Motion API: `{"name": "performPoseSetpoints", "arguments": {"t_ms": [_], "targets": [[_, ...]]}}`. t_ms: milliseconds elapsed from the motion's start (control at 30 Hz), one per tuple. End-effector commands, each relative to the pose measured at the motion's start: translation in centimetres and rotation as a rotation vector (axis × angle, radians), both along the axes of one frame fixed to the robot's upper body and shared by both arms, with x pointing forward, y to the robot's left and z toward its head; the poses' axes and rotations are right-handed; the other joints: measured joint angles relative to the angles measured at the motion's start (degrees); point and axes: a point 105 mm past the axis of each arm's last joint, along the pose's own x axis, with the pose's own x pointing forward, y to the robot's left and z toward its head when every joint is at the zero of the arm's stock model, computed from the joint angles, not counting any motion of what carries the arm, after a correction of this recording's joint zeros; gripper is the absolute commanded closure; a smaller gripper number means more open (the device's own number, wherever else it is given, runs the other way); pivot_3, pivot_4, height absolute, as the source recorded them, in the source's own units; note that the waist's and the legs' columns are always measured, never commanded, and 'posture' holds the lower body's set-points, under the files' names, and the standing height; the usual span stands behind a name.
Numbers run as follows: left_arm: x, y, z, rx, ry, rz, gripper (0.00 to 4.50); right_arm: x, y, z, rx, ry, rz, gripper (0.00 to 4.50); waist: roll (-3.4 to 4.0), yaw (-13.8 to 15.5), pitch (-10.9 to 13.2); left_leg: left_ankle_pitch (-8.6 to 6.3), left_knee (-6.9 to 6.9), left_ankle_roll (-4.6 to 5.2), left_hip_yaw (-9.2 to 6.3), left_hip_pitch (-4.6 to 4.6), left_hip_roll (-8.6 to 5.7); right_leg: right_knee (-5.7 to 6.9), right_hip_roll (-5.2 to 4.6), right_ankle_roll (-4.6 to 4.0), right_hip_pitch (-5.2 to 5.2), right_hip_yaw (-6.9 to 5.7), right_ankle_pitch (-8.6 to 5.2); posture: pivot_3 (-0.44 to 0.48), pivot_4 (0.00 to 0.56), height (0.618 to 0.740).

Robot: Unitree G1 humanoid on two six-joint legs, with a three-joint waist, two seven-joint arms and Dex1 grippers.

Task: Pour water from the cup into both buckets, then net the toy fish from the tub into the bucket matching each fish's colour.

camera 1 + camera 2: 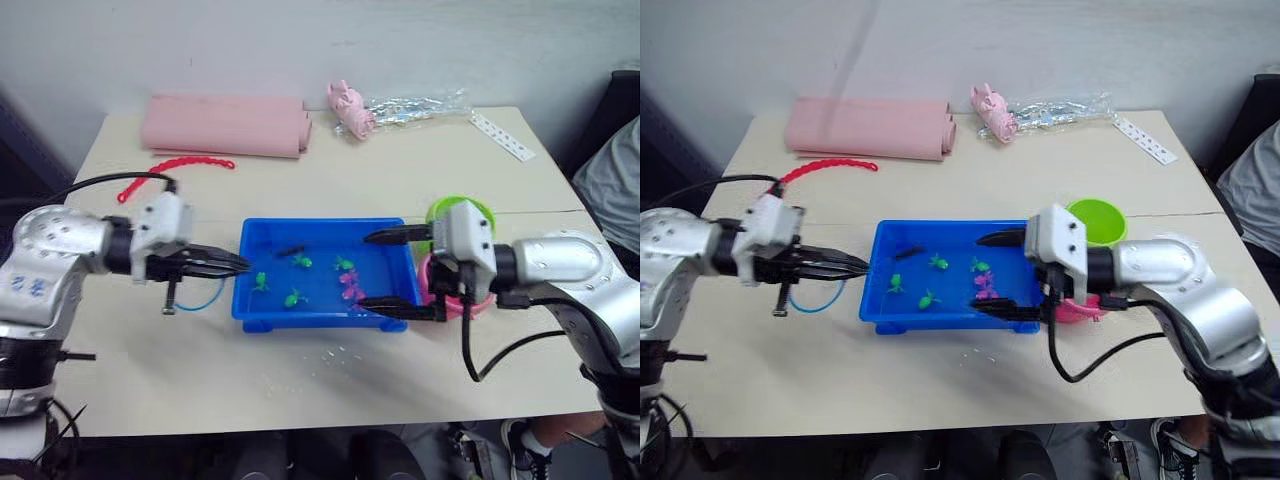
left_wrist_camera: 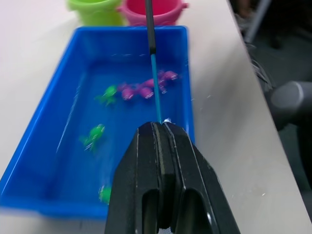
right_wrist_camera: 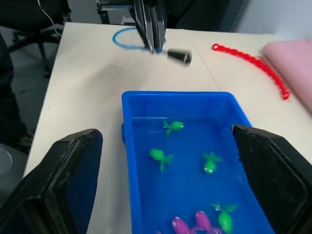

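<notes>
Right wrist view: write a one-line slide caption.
Open right end effector hovering over the blue tub of green and pink toy fish, facing the left end effector.

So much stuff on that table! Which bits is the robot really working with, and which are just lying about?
In use:
- blue tub
- green fish and pink fish in it
- lime green bucket
- pink bucket
- net, held by the left gripper
- right gripper, open over the tub

Lying about:
- pink roll
- red bead chain
- pink toy
- clear wrapper
- white strip

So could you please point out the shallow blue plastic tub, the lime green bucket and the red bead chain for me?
shallow blue plastic tub [image 1: 320, 320], left eye view, front rim.
lime green bucket [image 1: 1098, 221], right eye view, inside wall.
red bead chain [image 1: 185, 163], left eye view, mid-chain.
</notes>
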Motion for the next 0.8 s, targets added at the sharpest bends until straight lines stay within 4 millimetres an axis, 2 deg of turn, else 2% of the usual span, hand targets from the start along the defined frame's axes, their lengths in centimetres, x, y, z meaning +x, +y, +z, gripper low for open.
{"name": "performPoseSetpoints", "arguments": {"t_ms": [33, 200, 300, 500, 600, 800], "targets": [[0.3, -2.4, -0.6, 0.059, -0.005, -0.061, 4.48, 0.4, 0.9, -0.7, -0.045, 0.037, 0.013, 0.00, -0.01, 0.0, 0.0, 0.00, 0.01, 0.01, 0.00, -0.07, 0.01, 0.04, 0.03, 0.00, -0.03, -0.02, 0.00, 0.000, 0.150, 0.740], [1.0, -4.8, -0.8, 0.048, -0.016, -0.108, 4.48, 1.1, 2.2, -1.1, -0.060, 0.062, 0.013, 0.00, -0.02, 0.0, 0.0, 0.01, 0.12, 0.04, 0.00, -0.35, 0.01, 0.17, 0.04, 0.01, -0.30, -0.05, 0.00, 0.000, 0.150, 0.740], [1.5, -5.0, -1.0, 0.052, -0.029, -0.099, 4.48, 0.9, 2.5, -1.3, -0.061, 0.087, 0.029, 0.00, -0.03, 0.1, 0.0, 0.08, 0.30, 0.06, -0.01, -0.89, 0.01, 0.58, 0.03, 0.01, -0.92, -0.05, 0.00, 0.000, 0.150, 0.740], [1.8, -5.4, -1.0, 0.030, -0.032, -0.096, 4.48, 1.4, 2.5, -1.9, -0.087, 0.110, -0.006, 0.00, -0.04, 0.1, 0.0, 0.13, 0.42, 0.10, -0.04, -0.91, -0.01, 0.72, -0.01, 0.01, -0.93, -0.09, 0.00, 0.000, 0.150, 0.740], [1.6, -5.6, -1.0, 0.021, -0.022, -0.096, 4.50, 1.3, 2.8, -1.6, -0.052, 0.122, 0.007, 0.90, -0.04, 0.0, 0.0, 0.18, 0.45, 0.10, -0.06, -0.91, -0.01, 0.75, 0.00, 0.01, -0.92, -0.09, 0.00, 0.000, 0.150, 0.740], [1.5, -5.6, -1.2, 0.018, -0.025, -0.093, 4.50, 1.8, 2.8, -1.2, -0.031, 0.121, 0.001, 3.82, -0.04, 0.0, 0.0, 0.20, 0.45, 0.08, -0.10, -0.90, -0.01, 0.81, 0.00, 0.01, -0.93, -0.11, 0.00, 0.000, 0.150, 0.740]]}}
